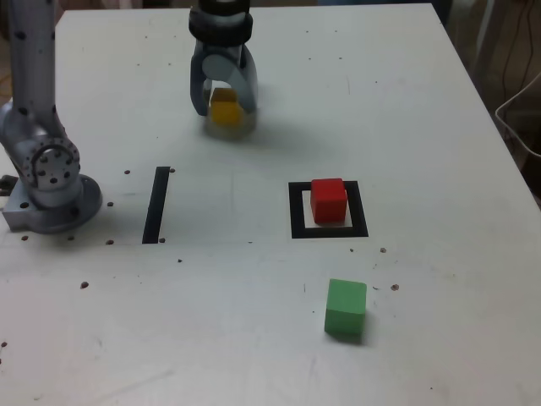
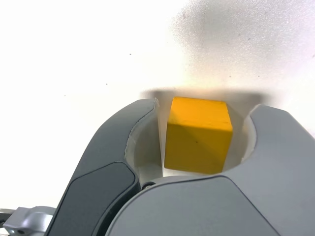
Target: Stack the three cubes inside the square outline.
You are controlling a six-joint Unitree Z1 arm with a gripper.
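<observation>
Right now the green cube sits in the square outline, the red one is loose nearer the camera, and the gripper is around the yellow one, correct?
Colours swapped: the exterior view shows the red cube in the square outline, the green cube loose. The gripper does surround the yellow cube.

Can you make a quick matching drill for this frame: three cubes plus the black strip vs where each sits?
1 red cube
2 yellow cube
3 green cube
4 black strip

A between the gripper fingers
B inside the square outline
C near the arm base
D on bare table, nearer the camera than the outline

Pairs: 1-B, 2-A, 3-D, 4-C
</observation>
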